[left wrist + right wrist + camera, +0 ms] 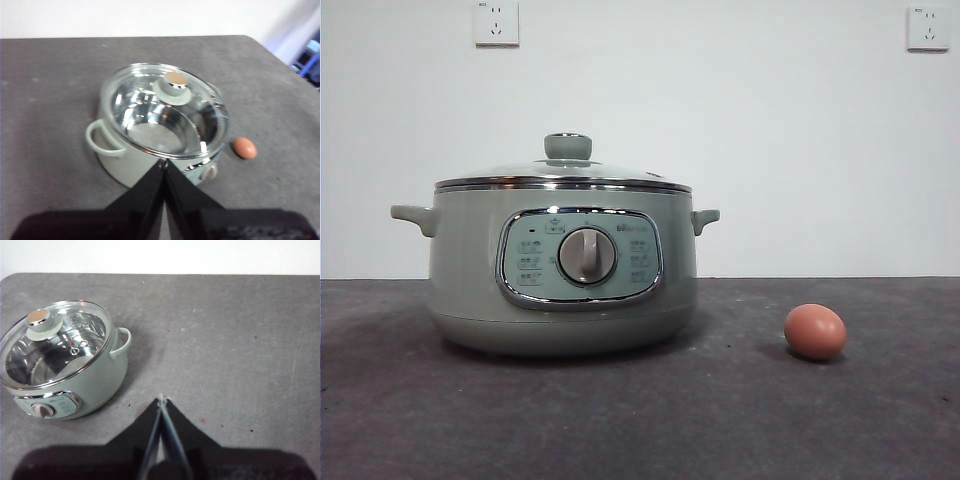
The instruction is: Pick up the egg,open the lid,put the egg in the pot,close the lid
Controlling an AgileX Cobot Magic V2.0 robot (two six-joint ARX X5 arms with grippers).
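Observation:
The pale green pot (563,270) stands on the dark grey table at left of centre, its silver dial facing the front view. The glass lid (563,175) with its green knob sits closed on it. The reddish-brown egg (815,331) lies on the table to the pot's right, apart from it. In the left wrist view the pot (130,160), the lid (165,107) and the egg (245,148) all show; my left gripper (163,163) is shut and empty, high above the pot's near side. My right gripper (161,401) is shut and empty above bare table beside the pot (95,380); the egg is mostly hidden behind its fingers in that view.
The grey table (720,420) runs to a white wall with two sockets (496,22). In the left wrist view the table's far corner (260,42) shows. Neither arm appears in the front view.

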